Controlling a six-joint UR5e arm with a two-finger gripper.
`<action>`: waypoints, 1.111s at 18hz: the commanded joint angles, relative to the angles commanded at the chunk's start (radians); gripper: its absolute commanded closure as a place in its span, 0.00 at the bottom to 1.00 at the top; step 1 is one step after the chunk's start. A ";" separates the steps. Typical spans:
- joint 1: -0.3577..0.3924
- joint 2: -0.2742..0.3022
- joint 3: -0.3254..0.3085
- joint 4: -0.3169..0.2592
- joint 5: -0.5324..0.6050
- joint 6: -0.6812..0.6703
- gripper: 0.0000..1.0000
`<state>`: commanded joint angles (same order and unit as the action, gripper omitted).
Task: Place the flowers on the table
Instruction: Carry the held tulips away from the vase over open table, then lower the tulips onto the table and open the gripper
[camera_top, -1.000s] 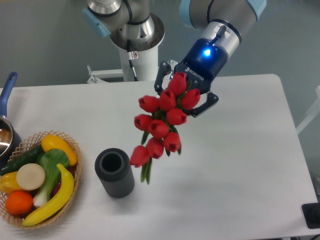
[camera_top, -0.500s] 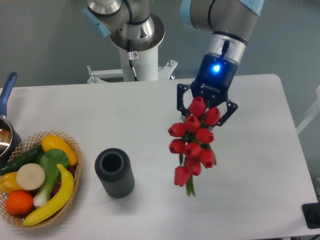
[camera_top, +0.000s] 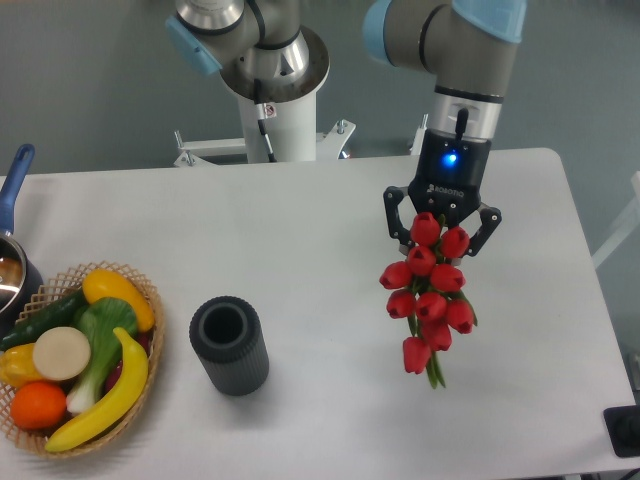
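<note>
Flowers (camera_top: 428, 290): glossy red buds, green stems

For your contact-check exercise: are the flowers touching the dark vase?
Apart. The fixed camera shows the flowers in the gripper far right of the vase, with bare table between.

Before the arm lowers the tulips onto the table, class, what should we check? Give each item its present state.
1. Hand gripping the bunch of red tulips: ok, fingers closed around the top of the bunch.
2. Bunch off the white table: ok, it hangs stems-down from the hand.
3. Bare tabletop under the bunch: ok, nothing lies there.
4. Dark ribbed vase away from the drop spot: ok, well off to the left in the picture.
5. Wicker basket of fruit and vegetables out of the way: ok, at the far left edge.
6. Height of the stem tips above the table: cannot tell from this one view.
</note>
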<state>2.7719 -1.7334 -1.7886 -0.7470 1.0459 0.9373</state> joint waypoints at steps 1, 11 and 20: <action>0.000 -0.003 0.000 0.000 0.020 0.000 0.53; 0.000 -0.032 -0.044 -0.002 0.193 0.000 0.53; 0.003 -0.121 -0.051 -0.003 0.238 -0.003 0.53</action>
<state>2.7750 -1.8545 -1.8392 -0.7501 1.2839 0.9342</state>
